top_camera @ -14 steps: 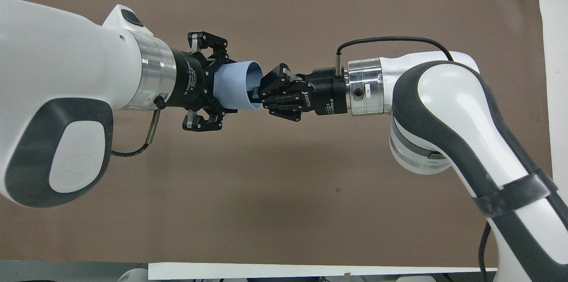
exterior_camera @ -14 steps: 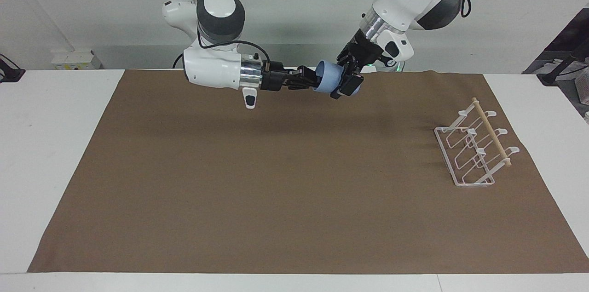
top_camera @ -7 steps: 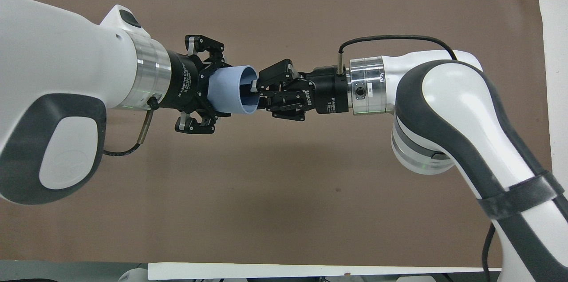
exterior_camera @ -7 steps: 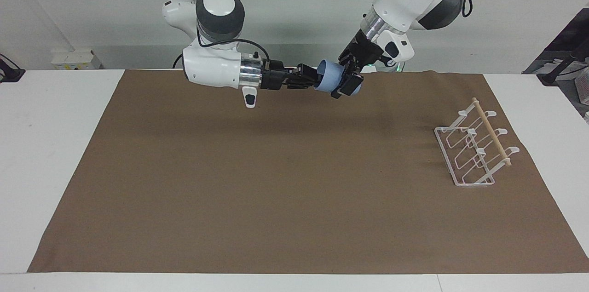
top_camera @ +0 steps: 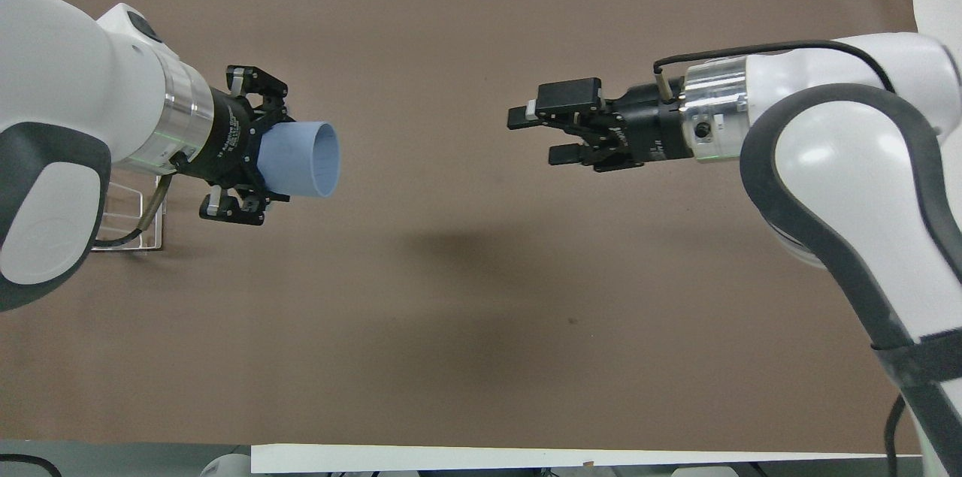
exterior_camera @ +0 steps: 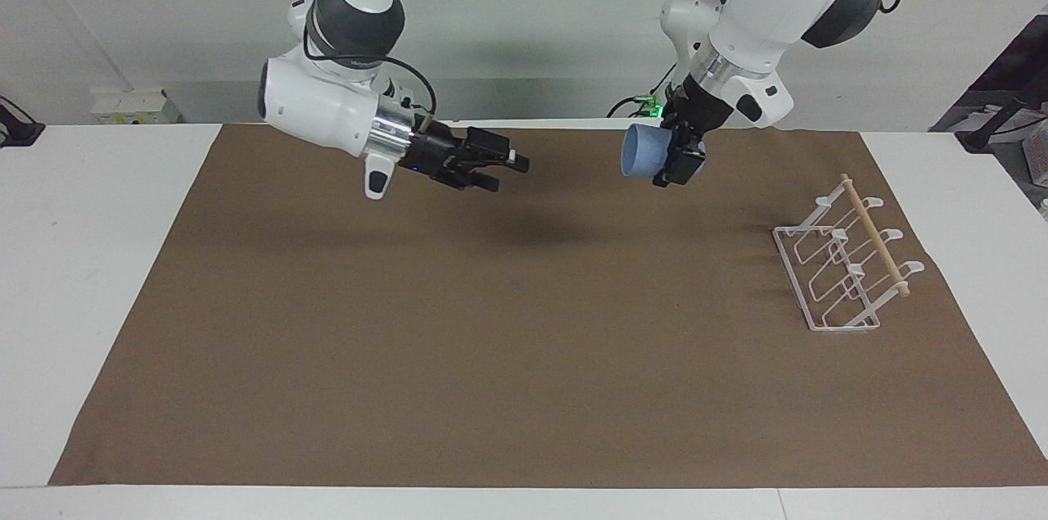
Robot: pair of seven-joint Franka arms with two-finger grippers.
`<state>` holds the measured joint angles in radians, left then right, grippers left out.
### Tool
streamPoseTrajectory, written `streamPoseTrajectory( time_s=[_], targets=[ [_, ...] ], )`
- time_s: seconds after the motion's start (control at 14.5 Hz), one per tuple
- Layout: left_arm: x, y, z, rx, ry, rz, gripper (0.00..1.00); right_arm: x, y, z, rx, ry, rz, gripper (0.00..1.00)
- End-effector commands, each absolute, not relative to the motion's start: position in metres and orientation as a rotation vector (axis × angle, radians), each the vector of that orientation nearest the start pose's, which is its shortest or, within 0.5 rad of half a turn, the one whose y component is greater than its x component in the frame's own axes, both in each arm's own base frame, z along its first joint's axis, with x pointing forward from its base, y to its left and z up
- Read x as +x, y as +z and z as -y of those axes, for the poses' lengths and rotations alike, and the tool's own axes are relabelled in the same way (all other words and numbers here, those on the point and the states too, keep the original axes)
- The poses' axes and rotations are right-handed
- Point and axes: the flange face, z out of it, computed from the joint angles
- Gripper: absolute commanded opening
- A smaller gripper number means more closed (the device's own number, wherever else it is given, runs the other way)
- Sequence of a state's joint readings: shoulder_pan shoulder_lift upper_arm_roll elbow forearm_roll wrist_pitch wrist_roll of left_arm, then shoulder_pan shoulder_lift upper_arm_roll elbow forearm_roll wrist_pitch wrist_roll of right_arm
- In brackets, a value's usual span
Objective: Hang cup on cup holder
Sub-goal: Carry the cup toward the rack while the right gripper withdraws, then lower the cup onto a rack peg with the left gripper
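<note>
The light blue cup is held by its base in my left gripper, up in the air over the brown mat, lying sideways with its open rim toward the right arm. In the overhead view the cup sticks out of the left gripper. My right gripper is open and empty, in the air over the mat, well apart from the cup; it also shows in the overhead view. The white wire cup holder with its wooden rod stands empty on the mat at the left arm's end.
The brown mat covers most of the white table. In the overhead view the left arm hides most of the cup holder. Boxes and cables lie off the table's ends.
The right gripper has let go of the cup's rim and drawn back toward its own end. The left gripper has carried the cup toward the cup holder's end.
</note>
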<state>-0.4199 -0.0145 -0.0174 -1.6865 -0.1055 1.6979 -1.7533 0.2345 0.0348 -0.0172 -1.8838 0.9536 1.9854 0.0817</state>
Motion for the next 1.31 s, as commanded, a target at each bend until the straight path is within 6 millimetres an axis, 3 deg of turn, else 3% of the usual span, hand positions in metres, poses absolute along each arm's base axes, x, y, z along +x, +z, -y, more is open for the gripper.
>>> streamPoseTrajectory(
  time_s=[0.0, 0.21, 0.41, 0.55, 0.69, 0.83, 1.1, 1.24],
  targets=[
    [0.507, 0.588, 0.205, -2.424, -0.076, 1.922, 0.23, 0.563, 0.519, -0.137, -2.423, 0.013, -0.242, 0.99],
    [0.510, 0.573, 0.168, -2.383, -0.278, 1.771, 0.23, 0.565, 0.523, -0.098, -2.646, -0.071, -0.191, 0.99],
    [0.519, 0.548, 0.147, -2.275, -0.501, 1.610, 0.23, 0.558, 0.541, -0.064, -2.901, -0.165, -0.103, 0.99],
    [0.533, 0.540, 0.125, -2.172, -0.642, 1.507, 0.23, 0.550, 0.555, -0.035, -3.062, -0.120, -0.070, 0.99],
    [0.548, 0.526, 0.108, -2.078, -0.741, 1.394, 0.23, 0.548, 0.590, 0.001, -3.144, -0.020, -0.127, 0.99],
    [0.560, 0.514, 0.097, -2.000, -0.823, 1.298, 0.23, 0.554, 0.607, 0.029, -3.180, 0.096, -0.190, 0.99],
    [0.580, 0.485, 0.089, -1.902, -0.904, 1.133, 0.23, 0.558, 0.627, 0.054, -3.170, 0.253, -0.213, 0.99],
    [0.584, 0.477, 0.084, -1.832, -0.941, 1.113, 0.23, 0.559, 0.638, 0.067, -3.174, 0.212, -0.172, 0.99]
  ],
)
